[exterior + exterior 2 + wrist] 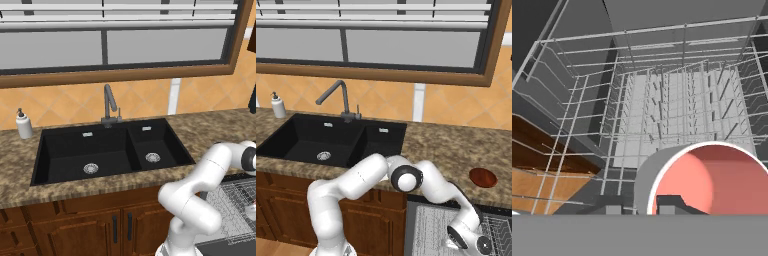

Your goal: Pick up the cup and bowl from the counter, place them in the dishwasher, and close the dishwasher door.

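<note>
Cup (707,180) at hand (639,206), over rack (662,100)

Arm (356,182): smooth, glossy white tubular links with rounded elbow housings. Joint (406,179): light circular end cap with dark ring. Tool (639,206): two small dark, square-edged finger tips (667,204). No visible cables or markings.

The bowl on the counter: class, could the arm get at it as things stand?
Probably yes: the bowl sits alone on the bare counter, but the gripper is low in the dishwasher rack beside the cup.
</note>
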